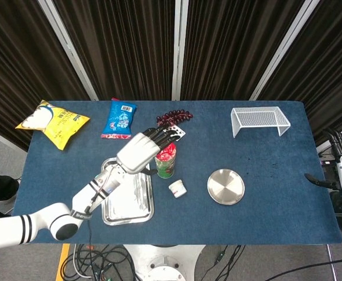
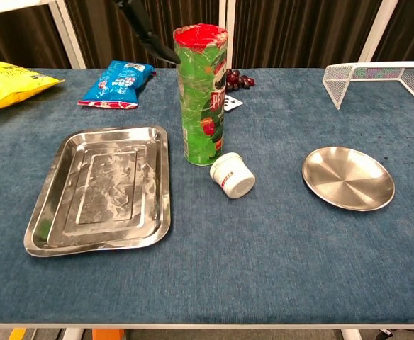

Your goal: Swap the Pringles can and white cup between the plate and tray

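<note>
Head view shows the open left hand (image 1: 143, 149) spread above the upright Pringles can (image 1: 164, 158), which a careless sideways brush could topple onto the tipped white cup (image 1: 177, 188).

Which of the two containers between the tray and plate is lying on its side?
The small white cup with red lettering; it lies tipped over on the blue cloth, while the tall green Pringles can beside it stands upright.

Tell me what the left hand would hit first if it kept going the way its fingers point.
Probably the Pringles can: the left hand points right at its top, though height is unclear.
</note>
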Controlling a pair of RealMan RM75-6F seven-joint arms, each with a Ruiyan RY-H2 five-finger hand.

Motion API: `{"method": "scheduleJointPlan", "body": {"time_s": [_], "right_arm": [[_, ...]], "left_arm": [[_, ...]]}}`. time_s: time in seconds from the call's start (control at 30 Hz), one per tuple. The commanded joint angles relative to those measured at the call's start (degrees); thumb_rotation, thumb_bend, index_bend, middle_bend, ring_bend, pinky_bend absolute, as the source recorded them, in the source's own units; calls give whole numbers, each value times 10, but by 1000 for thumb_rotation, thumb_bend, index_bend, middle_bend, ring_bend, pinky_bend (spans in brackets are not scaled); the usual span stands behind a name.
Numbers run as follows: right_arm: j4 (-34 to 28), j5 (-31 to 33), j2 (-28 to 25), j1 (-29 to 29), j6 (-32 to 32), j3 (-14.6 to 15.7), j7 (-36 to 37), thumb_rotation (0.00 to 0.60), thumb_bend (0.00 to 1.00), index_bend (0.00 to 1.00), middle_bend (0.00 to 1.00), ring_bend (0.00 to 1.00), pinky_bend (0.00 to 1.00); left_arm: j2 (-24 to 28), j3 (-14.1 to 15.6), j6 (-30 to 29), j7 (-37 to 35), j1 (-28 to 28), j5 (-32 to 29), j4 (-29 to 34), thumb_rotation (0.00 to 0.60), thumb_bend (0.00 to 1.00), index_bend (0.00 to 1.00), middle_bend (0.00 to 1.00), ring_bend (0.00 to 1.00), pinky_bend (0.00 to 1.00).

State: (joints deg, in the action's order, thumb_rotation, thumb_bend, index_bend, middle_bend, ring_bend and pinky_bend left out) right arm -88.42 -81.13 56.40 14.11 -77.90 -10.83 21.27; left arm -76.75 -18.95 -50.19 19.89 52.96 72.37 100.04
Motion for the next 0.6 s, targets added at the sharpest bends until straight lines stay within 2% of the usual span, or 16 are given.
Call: {"method": "scheduleJointPlan", "body": {"time_s": [0.03,0.27,0.43,0.6], "right_arm": [[3,0,3,1,2,1,0,600,42,0,9,0,50],[6,-1,6,2,4,2,-1,600,42,0,9,0,50],[8,-1,8,2,5,3,2,600,42,0,9,0,51],[13,-3,13,2,7,6,4,600,42,0,9,0,51]], "left_arm": [[-4,-2,25,-15,25,-9,-24,600,0,98,86,40,236],[-19,-2,60,-35,63,-20,-60,600,0,100,87,40,254],[-21,11,94,-33,87,-36,-75,600,0,133,109,44,314],[-29,21,89,-26,94,-49,-87,600,17,224,171,117,438]]}}
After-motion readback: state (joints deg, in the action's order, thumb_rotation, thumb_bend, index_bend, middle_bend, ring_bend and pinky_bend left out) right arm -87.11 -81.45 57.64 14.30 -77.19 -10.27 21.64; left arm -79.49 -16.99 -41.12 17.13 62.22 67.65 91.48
